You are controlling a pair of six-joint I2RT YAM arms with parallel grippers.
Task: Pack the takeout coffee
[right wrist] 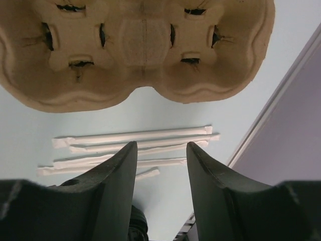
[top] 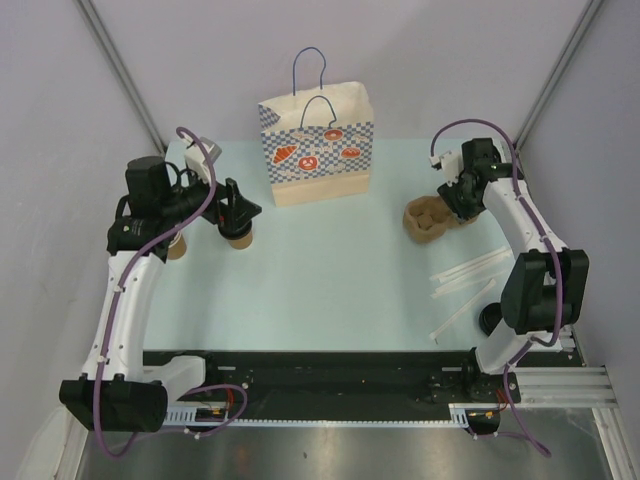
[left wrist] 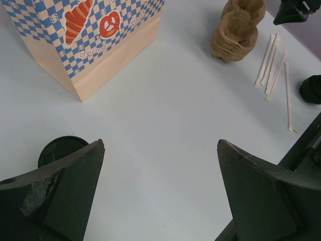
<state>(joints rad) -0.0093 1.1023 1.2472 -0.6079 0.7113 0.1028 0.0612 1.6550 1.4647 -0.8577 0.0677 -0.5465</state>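
Step in hand, by my reading: approach to the grasp, cup not yet held. The left arm reaches up the left side of the bench (top: 320,280), elbow bent, wrist turned inward. The left gripper (left wrist: 160,145) is fully open and empty above the takeout coffee (left wrist: 60,148), which stands just outside the jaws. Next move calls for closing the right gripper at the cup carrier. The right gripper (right wrist: 161,146), part-open and empty, hangs by the cup carrier (right wrist: 140,55). The paper bag (top: 318,150) stands upright at the far edge.
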